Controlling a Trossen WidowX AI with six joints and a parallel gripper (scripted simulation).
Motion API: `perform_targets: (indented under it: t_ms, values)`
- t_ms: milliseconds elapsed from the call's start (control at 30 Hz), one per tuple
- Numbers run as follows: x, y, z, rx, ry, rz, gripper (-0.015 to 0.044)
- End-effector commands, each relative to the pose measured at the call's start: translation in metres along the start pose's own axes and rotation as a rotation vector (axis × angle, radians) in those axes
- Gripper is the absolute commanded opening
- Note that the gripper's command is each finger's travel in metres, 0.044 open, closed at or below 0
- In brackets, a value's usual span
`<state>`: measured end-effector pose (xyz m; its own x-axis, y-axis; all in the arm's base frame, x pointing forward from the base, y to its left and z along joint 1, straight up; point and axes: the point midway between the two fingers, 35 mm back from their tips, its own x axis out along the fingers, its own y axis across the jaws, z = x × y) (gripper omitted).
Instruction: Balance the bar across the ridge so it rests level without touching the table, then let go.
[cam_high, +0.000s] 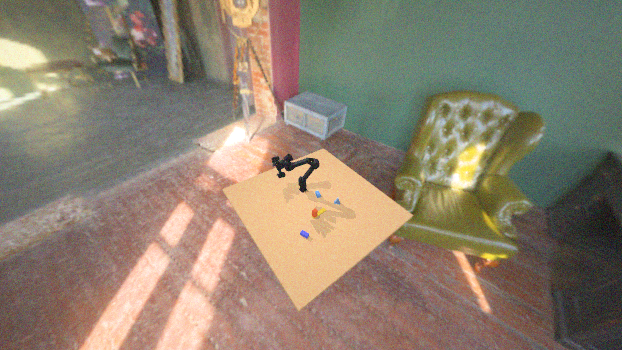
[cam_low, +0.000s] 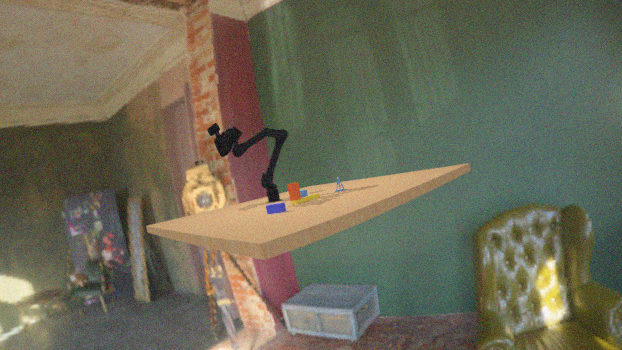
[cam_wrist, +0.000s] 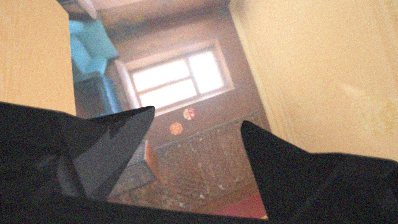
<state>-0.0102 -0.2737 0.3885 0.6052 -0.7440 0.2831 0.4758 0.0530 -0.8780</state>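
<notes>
My gripper (cam_high: 278, 167) (cam_low: 220, 145) (cam_wrist: 199, 117) is open and empty, raised high above the table's far left side, away from the objects. The fingertips stand wide apart in the wrist view. A yellow bar (cam_high: 321, 212) (cam_low: 308, 199) lies low on the table beside an upright orange block. A small blue peaked piece (cam_high: 337, 201) (cam_low: 339, 187), which looks like the ridge, stands apart from the bar with nothing on top. Fine detail of both is too small to tell.
The orange block (cam_high: 315, 213) (cam_low: 294, 191) stands close against the bar's end. A light blue block (cam_high: 318, 194) (cam_low: 303, 193) is near the arm's base. A dark blue block (cam_high: 304, 234) (cam_low: 276, 208) lies nearer the front of the wooden table (cam_high: 300, 280) (cam_low: 225, 230).
</notes>
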Motion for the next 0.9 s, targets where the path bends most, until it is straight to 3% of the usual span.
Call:
perform_targets:
  t_ms: [0,100,867]
  values:
    - [0.001,0.000,0.000,0.002,0.000,0.000,0.0374]
    - [0.009,0.001,-0.002,0.026,-0.006,0.004,0.0315]
    - [0.089,0.033,0.001,0.223,-0.026,0.111,0.0315]
